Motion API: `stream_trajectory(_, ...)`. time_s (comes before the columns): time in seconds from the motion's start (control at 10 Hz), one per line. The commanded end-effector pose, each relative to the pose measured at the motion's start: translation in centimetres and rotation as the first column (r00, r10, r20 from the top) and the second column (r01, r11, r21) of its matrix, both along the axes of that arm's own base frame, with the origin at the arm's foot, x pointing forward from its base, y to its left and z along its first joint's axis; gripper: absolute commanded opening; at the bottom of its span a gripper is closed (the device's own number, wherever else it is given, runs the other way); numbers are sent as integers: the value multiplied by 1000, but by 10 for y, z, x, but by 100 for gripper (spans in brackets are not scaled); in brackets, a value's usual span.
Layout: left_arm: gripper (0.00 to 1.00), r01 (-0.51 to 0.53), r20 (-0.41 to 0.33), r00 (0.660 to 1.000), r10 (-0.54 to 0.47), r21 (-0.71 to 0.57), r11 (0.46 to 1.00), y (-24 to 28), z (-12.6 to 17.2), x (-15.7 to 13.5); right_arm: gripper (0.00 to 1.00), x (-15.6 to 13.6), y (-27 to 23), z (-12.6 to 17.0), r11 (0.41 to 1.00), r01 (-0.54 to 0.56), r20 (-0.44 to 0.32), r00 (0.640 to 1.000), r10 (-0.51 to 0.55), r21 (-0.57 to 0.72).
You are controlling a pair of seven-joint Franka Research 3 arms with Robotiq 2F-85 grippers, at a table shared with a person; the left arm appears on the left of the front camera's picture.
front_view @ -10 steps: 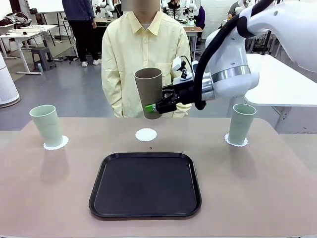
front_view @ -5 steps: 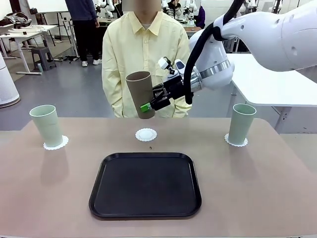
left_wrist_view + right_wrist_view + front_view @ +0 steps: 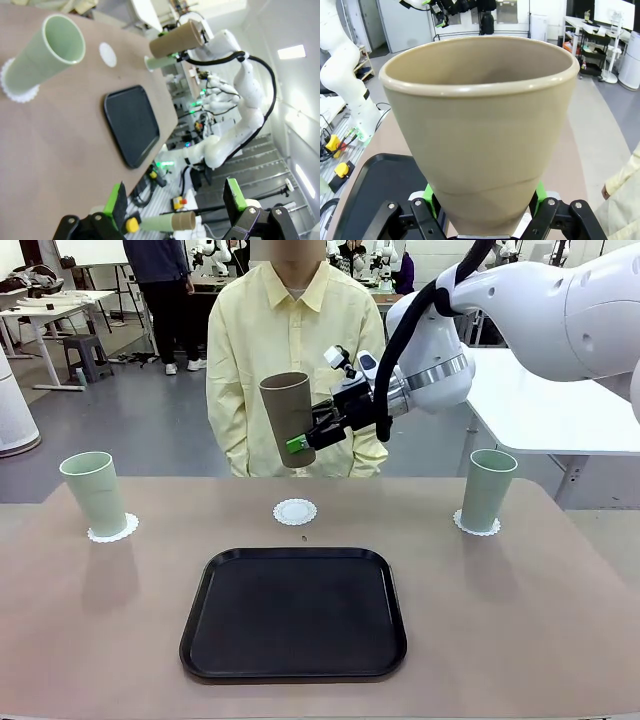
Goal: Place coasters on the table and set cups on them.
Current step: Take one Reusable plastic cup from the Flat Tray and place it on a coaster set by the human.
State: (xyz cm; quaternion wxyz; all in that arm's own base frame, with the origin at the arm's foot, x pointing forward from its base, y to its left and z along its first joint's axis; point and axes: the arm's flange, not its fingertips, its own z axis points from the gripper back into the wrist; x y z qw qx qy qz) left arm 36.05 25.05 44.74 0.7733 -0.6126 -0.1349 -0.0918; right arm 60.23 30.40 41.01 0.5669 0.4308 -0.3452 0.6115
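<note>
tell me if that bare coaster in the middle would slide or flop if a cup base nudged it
The middle coaster looks like a thin, lacy paper disc lying flat on the smooth table, so it would probably slide at a light nudge. Being so thin, it likely bends or crumples rather than staying stiff. With no cup weighing it down, unlike the left coaster, it could also shift easily.

Brown cup, mint cups, seemingly lacy white coasters.
</note>
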Motion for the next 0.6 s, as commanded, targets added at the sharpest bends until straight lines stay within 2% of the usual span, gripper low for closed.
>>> stream_trajectory(0.0,100,-4,4,1000,4,-4,1000,0,1,-1,81,-2,0,-3,1000,-12,6,1000,12,-2)
stream_trajectory(0.1,100,-4,4,1000,4,-4,1000,0,1,-1,81,0,0,0,1000,0,0,1000,0,0)
stream_trajectory(0.2,100,-4,4,1000,4,-4,1000,0,1,-1,81,13,-3,-1,966,-256,63,965,254,29)
stream_trajectory(0.3,100,-4,4,1000,4,-4,1000,0,1,-1,81,46,-14,-9,936,-343,40,939,341,82)
stream_trajectory(0.5,100,-4,4,1000,4,-4,1000,0,1,-1,81,78,-31,-31,912,-373,16,926,376,173)
